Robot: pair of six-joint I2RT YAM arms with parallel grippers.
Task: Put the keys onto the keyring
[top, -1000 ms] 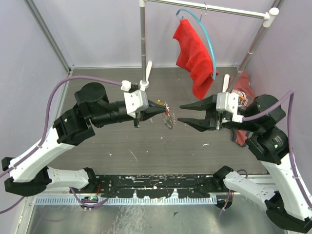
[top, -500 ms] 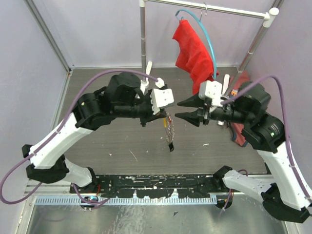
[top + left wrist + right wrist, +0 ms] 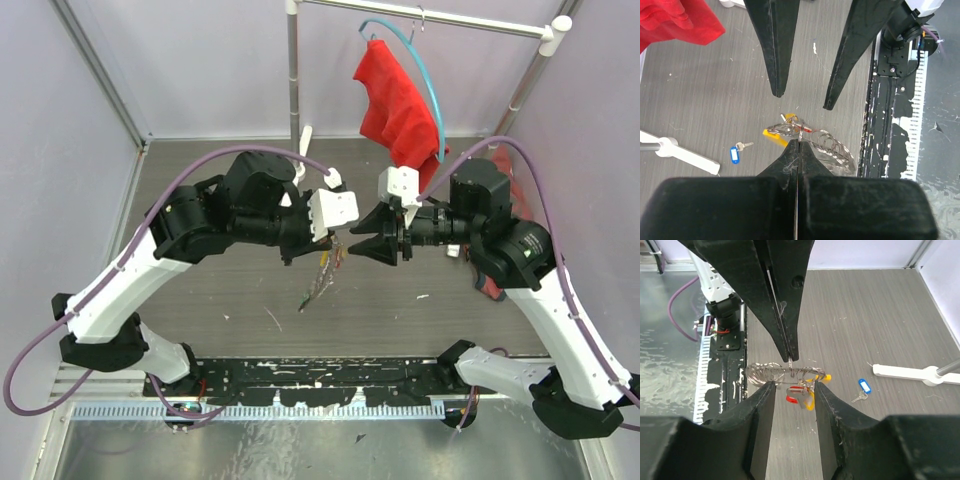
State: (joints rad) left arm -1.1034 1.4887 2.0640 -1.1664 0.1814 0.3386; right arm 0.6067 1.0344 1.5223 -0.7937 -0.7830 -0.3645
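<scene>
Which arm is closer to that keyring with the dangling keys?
Left. The left fingers are shut on the keyring; the right fingers hover open just beside it.

right gripper moved nearer left gripper, keyring swung leftward

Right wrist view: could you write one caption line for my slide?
Left arm's shut jaws pinch the keyring, keys hanging below, just ahead of the right arm's open jaws.
</scene>
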